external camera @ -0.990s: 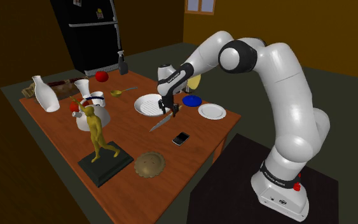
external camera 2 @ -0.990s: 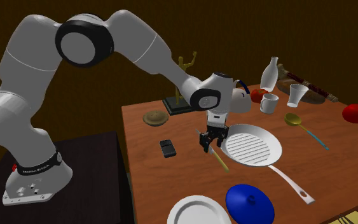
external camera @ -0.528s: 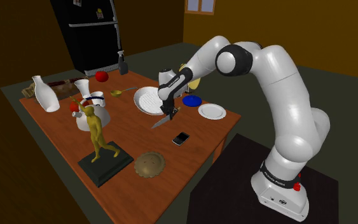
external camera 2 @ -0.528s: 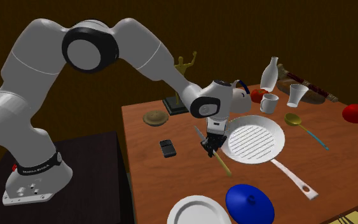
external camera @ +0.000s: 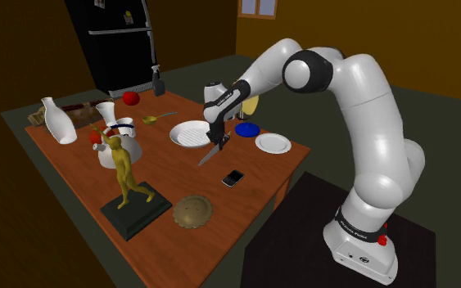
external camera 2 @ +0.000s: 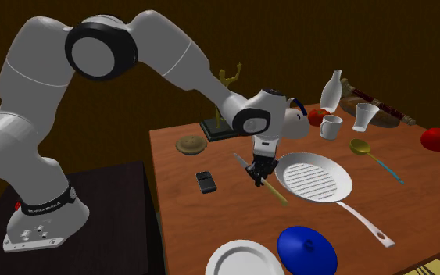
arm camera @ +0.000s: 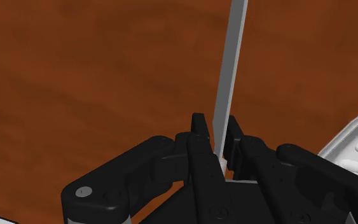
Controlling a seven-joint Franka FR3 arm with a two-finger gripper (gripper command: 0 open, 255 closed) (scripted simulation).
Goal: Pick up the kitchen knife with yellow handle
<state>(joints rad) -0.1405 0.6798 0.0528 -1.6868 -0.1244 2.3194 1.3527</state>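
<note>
My gripper (external camera: 217, 141) is shut on the kitchen knife (external camera: 210, 153) near the middle of the wooden table (external camera: 164, 182). The knife's grey blade (external camera 2: 243, 162) points one way out of the fingers and its yellow handle (external camera 2: 276, 193) sticks out the other way, past the white grill pan (external camera 2: 314, 178) toward the blue lid. The knife hangs tilted, just above the tabletop. In the wrist view the thin blade (arm camera: 231, 70) runs up from between the two black fingers (arm camera: 199, 137), which clasp it. The gripper (external camera 2: 260, 173) stands right beside the pan's rim.
A black phone (external camera: 233, 177) lies near the knife. A white plate (external camera: 273, 143) and a blue lid (external camera: 247, 129) sit by the table's edge. A pie (external camera: 192, 211), a golden statue (external camera: 124, 168), white vases and a gold spoon (external camera 2: 364, 150) stand farther off.
The fingers have closed on the knife. The gripper dipped toward the table, then rose a little with the knife in it. The grill pan was nudged and turned slightly.
</note>
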